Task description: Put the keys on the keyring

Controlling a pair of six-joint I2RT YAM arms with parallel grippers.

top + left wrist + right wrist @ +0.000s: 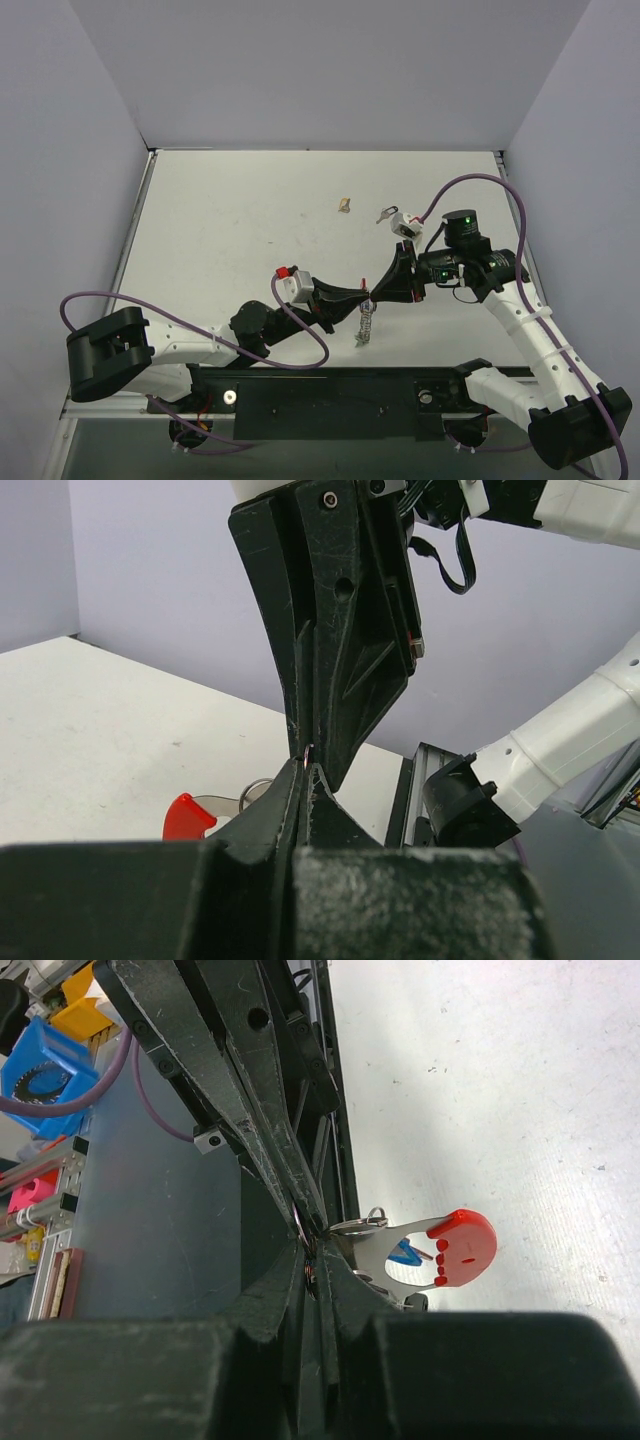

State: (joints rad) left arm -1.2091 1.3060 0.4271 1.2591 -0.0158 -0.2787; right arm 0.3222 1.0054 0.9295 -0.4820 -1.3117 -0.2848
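- The left fingers (299,792) are closed to a thin slit, their tips pressed on a bit of thin wire at the point where they meet the other pair.
- The right fingers (322,1278) are closed not quite as tightly. Wire strands of the keyring (385,1245) run in between their tips.
- The two pairs meet tip to tip above the near middle of the bench (220,220), the left reaching in from the left and the right from the right.
- As far as the wrist views show, both pairs pinch the ring's wire at nearly the same spot. I cannot tell which of them carries the weight.
- The keyring hangs from that meeting point, held up off the bench.
- In the right wrist view, a red foot-shaped tag (462,1246) sticks out sideways from it. A blue piece (403,1254) sits in the tag's cut-out, and a small silver loop (362,1223) lies just above.
- In the top view, the silver part (365,326) dangles straight down below the fingertips, toward the near edge.
- One key (385,213) lies flat on the bench, well beyond the fingers and just beside the right wrist's white camera block (406,223). It is too small to make out in detail.
- A small tan scrap (343,206) lies on the bench to the left of that key, apart from it.
- The left arm (200,345) stretches low along the near edge, and the right arm (530,320) bends in from the right side. A purple cable (470,180) loops over each.
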